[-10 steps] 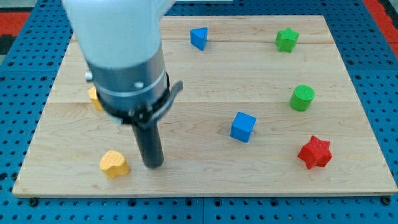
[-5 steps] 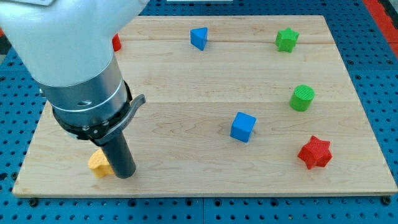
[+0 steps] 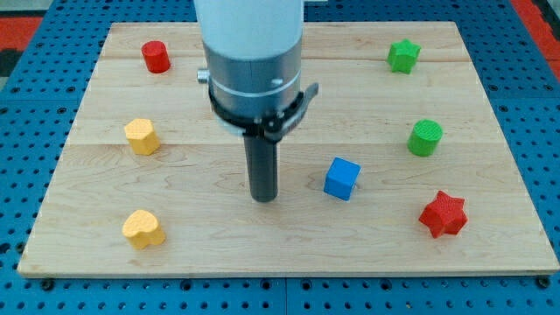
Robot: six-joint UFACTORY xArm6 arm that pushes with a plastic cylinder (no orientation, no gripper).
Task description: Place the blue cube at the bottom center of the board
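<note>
The rod's tip (image 3: 263, 198), gripperless and grasping nothing, is sitting left of the blue cube (image 3: 341, 178); pushing from there is risking sending it right.

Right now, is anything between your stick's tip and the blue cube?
No. In the camera view, only bare wooden board lies between my tip and the blue cube, which sits to the view's right.

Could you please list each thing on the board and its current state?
My tip: on board, left of blue cube, apart.
Blue cube: right of centre, untouched.
Red star: lower right.
Green cylinder: right edge.
Yellow heart: lower left.
</note>
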